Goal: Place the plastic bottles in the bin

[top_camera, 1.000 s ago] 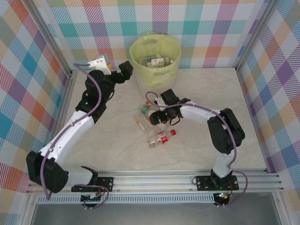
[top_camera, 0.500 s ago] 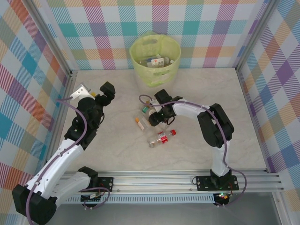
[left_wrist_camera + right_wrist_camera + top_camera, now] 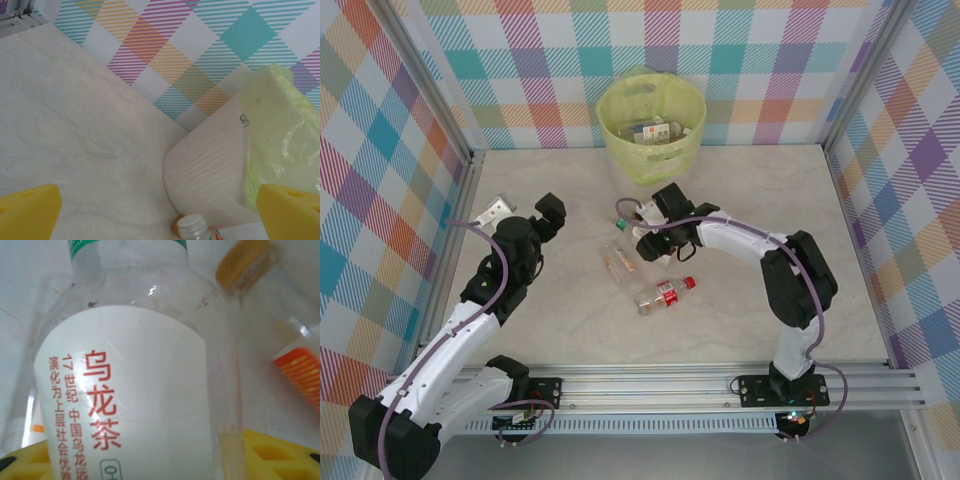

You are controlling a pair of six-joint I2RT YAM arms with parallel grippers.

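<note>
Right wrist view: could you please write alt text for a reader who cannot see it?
A clear plastic bottle with a white label in red Chinese characters and a green neck band sits close up between two yellow claw pads. To its right lies an orange-capped bottle.

Right tool [image 3: 645,238] closing around white-label bottle [image 3: 125,390]; left arm [image 3: 495,290] pulled back.

You can read 乌龙茶 in large red characters on the white-labelled bottle [image 3: 125,390]. Beside it, smaller red columns begin 17世纪 中国乌龙 and 演化为上层社会优.
</note>
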